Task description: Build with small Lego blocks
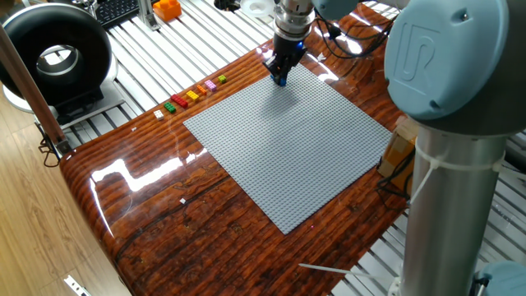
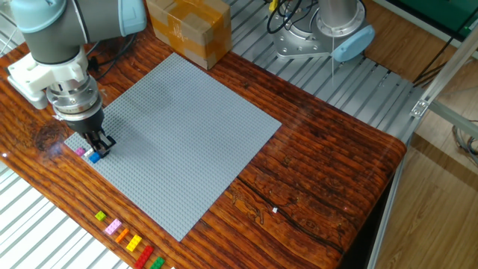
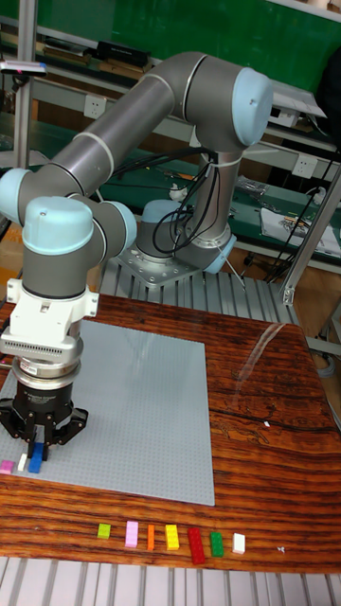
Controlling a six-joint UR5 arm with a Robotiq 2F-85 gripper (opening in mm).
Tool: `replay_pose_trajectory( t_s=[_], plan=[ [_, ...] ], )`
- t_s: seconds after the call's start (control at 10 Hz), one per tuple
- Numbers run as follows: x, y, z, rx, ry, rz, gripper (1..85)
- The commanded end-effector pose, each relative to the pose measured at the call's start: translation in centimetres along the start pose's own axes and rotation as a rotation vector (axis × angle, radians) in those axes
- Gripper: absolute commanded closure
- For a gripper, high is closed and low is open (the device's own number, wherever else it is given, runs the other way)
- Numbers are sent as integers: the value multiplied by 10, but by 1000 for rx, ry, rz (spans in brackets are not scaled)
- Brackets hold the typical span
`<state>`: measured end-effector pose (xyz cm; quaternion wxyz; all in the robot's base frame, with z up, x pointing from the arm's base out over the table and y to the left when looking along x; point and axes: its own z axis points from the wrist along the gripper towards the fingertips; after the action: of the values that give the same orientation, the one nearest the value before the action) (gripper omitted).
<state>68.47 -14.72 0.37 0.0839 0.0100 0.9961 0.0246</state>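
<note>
Shiny brown wood covers the bench (image 2: 328, 172), and a big grey plate (image 2: 179, 134) lies flat on it. At one corner of that plate the hand (image 3: 36, 445) points straight down, pinching a blue brick (image 3: 35, 461). A white brick (image 3: 23, 462) and a pink brick (image 3: 8, 466) sit beside it. More little bricks (image 3: 170, 537) lie in a row along the bench edge, each long side pointing across the row.

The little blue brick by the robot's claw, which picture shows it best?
The tall fixed view: the blue brick faces the camera, between the tips of the claw. The other fixed view shows it smaller, on the grey baseplate's corner. One fixed view shows only a blue speck.
</note>
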Motion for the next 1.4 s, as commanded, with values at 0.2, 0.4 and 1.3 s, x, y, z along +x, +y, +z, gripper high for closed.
replay_pose_trajectory(
  t_s=[0.2, 0.4, 1.3],
  plan=[
    [18, -4, -3, 7, 74, 0, 803],
    [20, -7, -7, 19, 83, -15, 733],
    [18, -6, -6, 4, 81, -121, 450]
  ],
)
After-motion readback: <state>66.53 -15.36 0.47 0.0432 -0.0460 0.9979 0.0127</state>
